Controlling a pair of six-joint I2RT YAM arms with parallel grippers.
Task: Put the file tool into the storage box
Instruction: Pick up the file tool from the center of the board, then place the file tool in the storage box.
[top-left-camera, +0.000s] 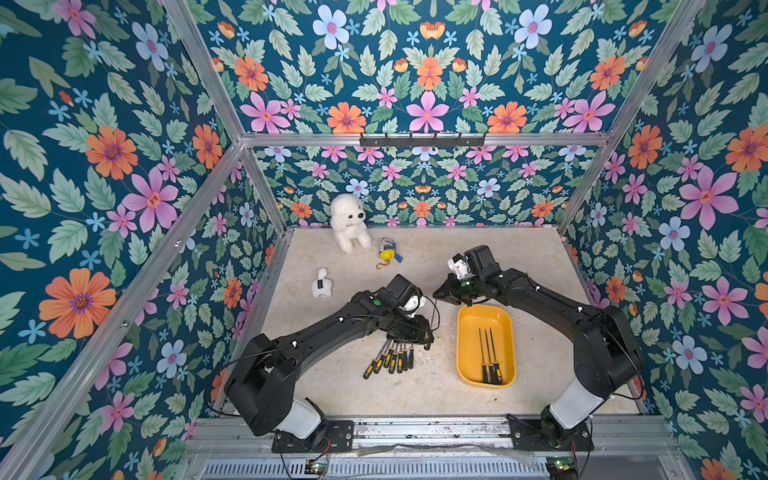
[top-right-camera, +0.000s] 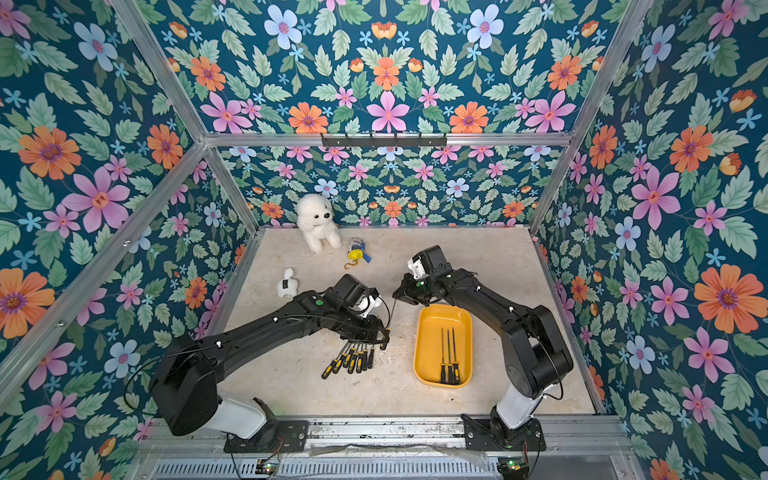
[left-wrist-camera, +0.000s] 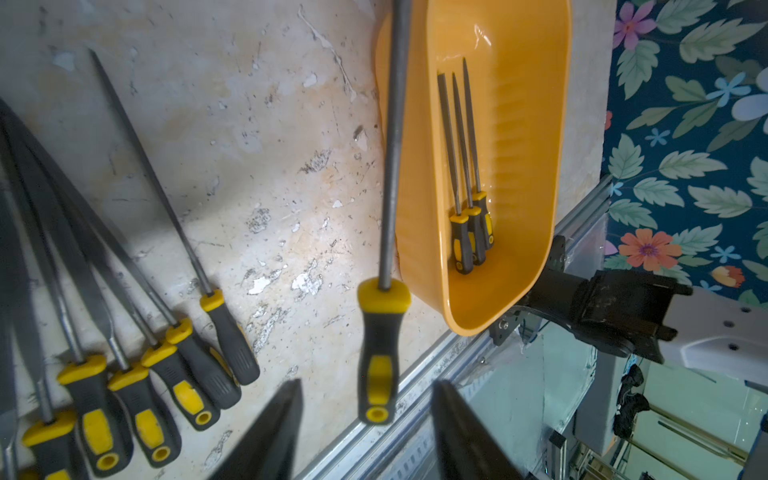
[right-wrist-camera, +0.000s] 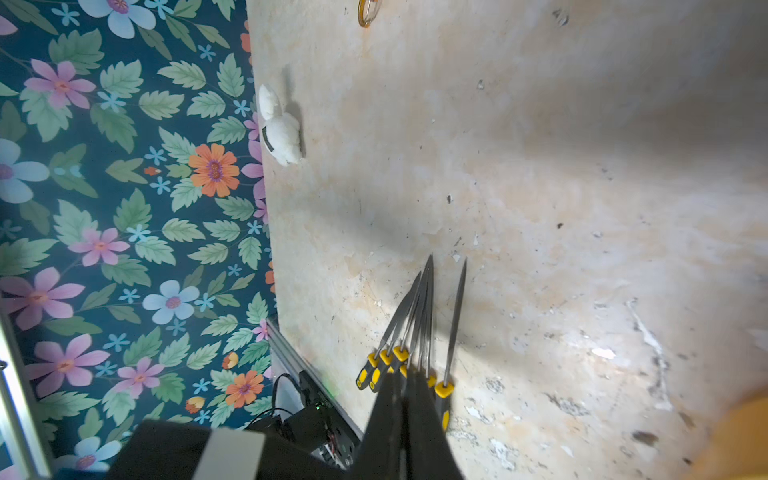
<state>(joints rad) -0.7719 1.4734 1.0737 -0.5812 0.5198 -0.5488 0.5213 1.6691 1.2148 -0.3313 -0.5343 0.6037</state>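
Note:
One file tool (left-wrist-camera: 384, 340), grey shaft and black-yellow handle, hangs handle-down in the air beside the storage box (left-wrist-camera: 519, 166). My left gripper (left-wrist-camera: 368, 382) is open, its fingers (left-wrist-camera: 282, 424) on either side of the handle without touching it. In both top views my right gripper (top-left-camera: 438, 296) (top-right-camera: 395, 296) meets the shaft's upper end (top-left-camera: 435, 316) and is shut on it. The yellow-orange storage box (top-left-camera: 467, 353) holds three files (top-left-camera: 488, 353). Several more files (top-left-camera: 392, 359) lie fanned on the table under my left arm. In the right wrist view the shut right gripper (right-wrist-camera: 405, 376) covers the held file.
A white plush dog (top-left-camera: 349, 222) sits at the back wall, with a yellow-blue keychain toy (top-left-camera: 388, 249) beside it. A small white plush (top-left-camera: 321, 284) lies at the left. An aluminium rail (top-left-camera: 415, 428) runs along the front edge. Flowered walls close in three sides.

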